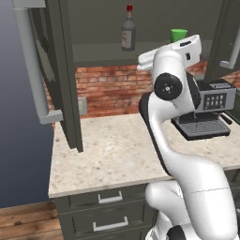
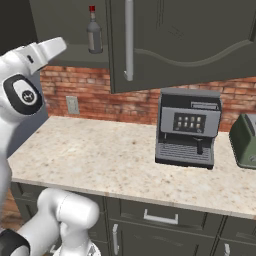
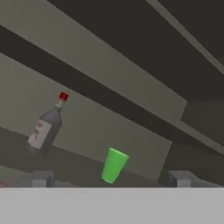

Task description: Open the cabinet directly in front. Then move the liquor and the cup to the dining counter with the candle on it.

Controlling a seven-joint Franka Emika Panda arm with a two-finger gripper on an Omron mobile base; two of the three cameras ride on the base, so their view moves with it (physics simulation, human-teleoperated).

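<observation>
The cabinet [image 1: 61,70] is already opened: both doors are swung out, the left one seen edge-on above the left end of the bench [image 1: 112,150], the right one with its long silver handle [image 2: 129,40] hanging over the bench in the right base view. The liquor [image 1: 128,29] is stood upright on the cabinet shelf [image 1: 108,50], and the cup [image 1: 178,34] is stood on the same shelf to its right, well apart from it; neither is yet lifted. In the hand view the cup [image 3: 113,165] is found between the two finger tips and beyond them, untouched, with the liquor [image 3: 47,124] off to one side. The gripper [image 3: 111,178] is raised toward the shelf with its jaws spread wide and nothing held. So the opening is judged done, while both carries to the dining counter are left, and that counter is not to be seen from here. The bench is of beige speckled stone, backed by red brick wall [image 1: 112,89], with a coffee machine [image 2: 187,127] stood toward its right, a toaster [image 2: 245,140] at the far right edge, and drawers [image 1: 110,213] below.
</observation>
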